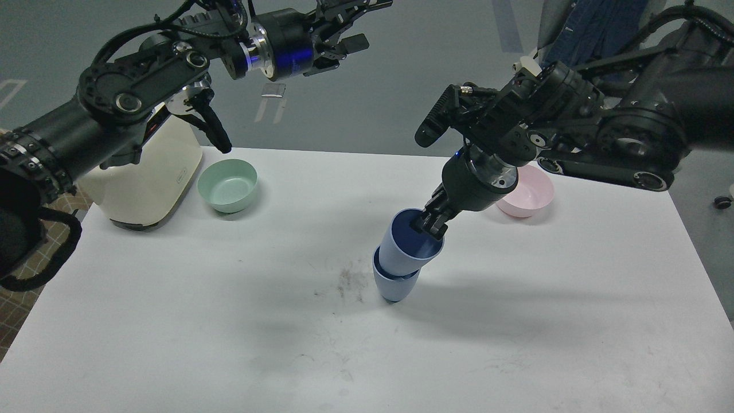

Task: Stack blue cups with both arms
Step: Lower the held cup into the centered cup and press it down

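A periwinkle-blue cup stands upright on the white table near the middle. A second blue cup sits partly inside it, tilted a little to the right. My right gripper comes down from the upper right and is shut on the far rim of this upper cup, one finger inside. My left gripper is raised high above the table's far edge, open and empty, far from both cups.
A mint-green bowl sits at the back left beside a cream-white appliance. A pink bowl sits at the back right, partly behind my right wrist. A dark smudge marks the table left of the cups.
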